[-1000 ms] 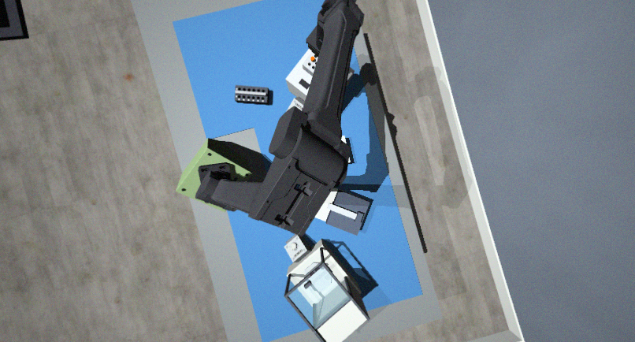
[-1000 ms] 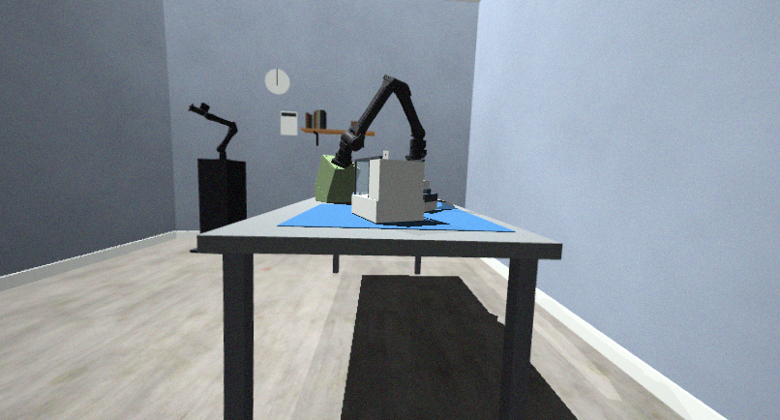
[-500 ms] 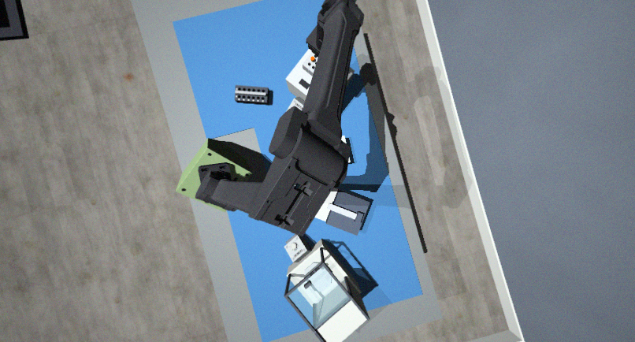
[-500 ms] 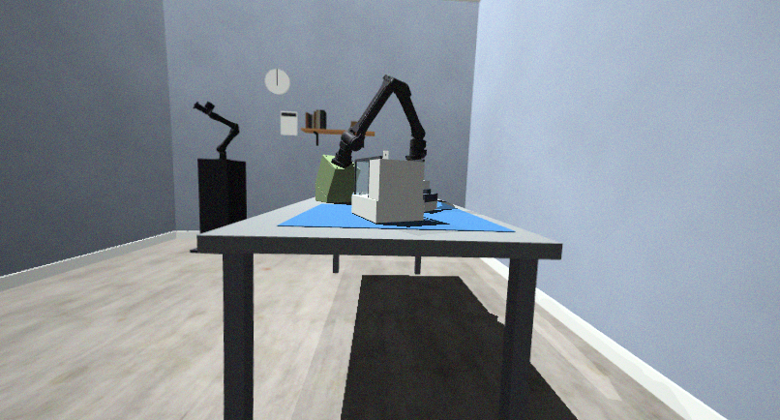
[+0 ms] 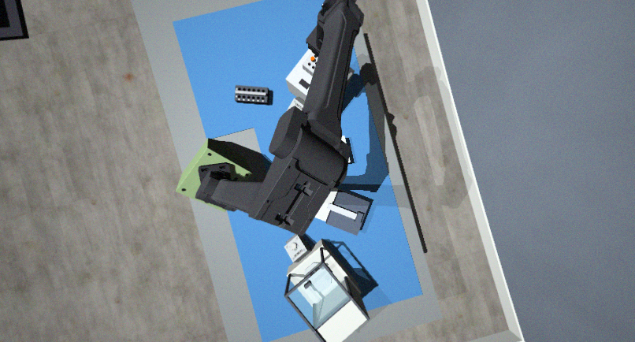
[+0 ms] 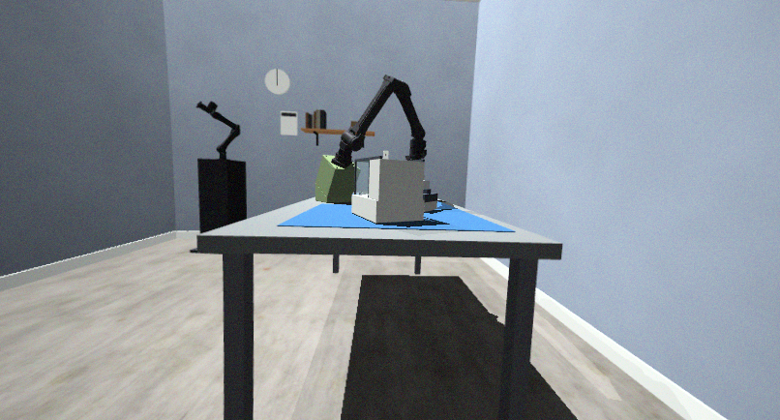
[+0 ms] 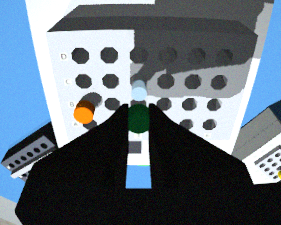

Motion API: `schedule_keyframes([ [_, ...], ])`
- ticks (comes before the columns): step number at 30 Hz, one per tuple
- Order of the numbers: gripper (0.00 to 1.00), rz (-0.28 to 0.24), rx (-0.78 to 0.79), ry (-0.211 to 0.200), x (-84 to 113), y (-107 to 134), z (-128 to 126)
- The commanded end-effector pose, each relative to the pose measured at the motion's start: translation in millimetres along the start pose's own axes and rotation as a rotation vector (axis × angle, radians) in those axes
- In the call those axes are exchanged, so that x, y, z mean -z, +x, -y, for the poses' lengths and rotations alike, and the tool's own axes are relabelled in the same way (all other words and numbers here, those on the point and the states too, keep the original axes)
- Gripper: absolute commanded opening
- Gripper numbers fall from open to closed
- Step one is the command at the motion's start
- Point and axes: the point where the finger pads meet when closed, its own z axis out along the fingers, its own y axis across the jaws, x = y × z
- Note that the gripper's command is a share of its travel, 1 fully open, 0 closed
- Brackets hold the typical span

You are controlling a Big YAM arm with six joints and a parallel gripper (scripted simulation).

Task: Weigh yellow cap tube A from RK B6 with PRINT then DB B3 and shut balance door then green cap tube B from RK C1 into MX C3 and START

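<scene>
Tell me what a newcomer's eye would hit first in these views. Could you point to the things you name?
Probably the dark arm (image 5: pixel 326 77) (image 6: pixel 367 114), reaching from its green base (image 5: pixel 190 180) (image 6: pixel 333 182) across the blue mat (image 5: pixel 213 50) (image 6: pixel 311 215) (image 7: pixel 10 99). Next, the glass-topped balance (image 5: pixel 344 326) (image 6: pixel 401 191) at the mat's end away from the gripper (image 7: pixel 138 111). In the wrist view, the bright orange cap (image 7: pixel 84 114) stands out at the white block's (image 7: pixel 97 44) left, beside the dark green cap (image 7: pixel 138 120) between the fingertips.

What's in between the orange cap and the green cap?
In the wrist view, a dark hole and a black gripper finger come between the orange cap and green cap.
</scene>
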Motion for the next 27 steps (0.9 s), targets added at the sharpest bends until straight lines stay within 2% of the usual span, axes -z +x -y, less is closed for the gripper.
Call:
schedule_keyframes([
  [1,0.09,0.029,-0.012,-0.002,8.4,-12,2],
  [15,0.09,0.029,-0.012,-0.002,8.4,-12,2],
  [16,0.09,0.013,-0.006,0.001,-4.4,-8,-1],
  [17,0.09,0.029,-0.012,-0.002,8.4,-12,2],
  [25,0.09,0.029,-0.012,-0.002,8.4,-12,1],
  [26,0.09,0.018,-0.008,0.001,-2.3,-11,-2],
  [27,0.09,0.029,-0.012,-0.002,8.4,-12,1],
])
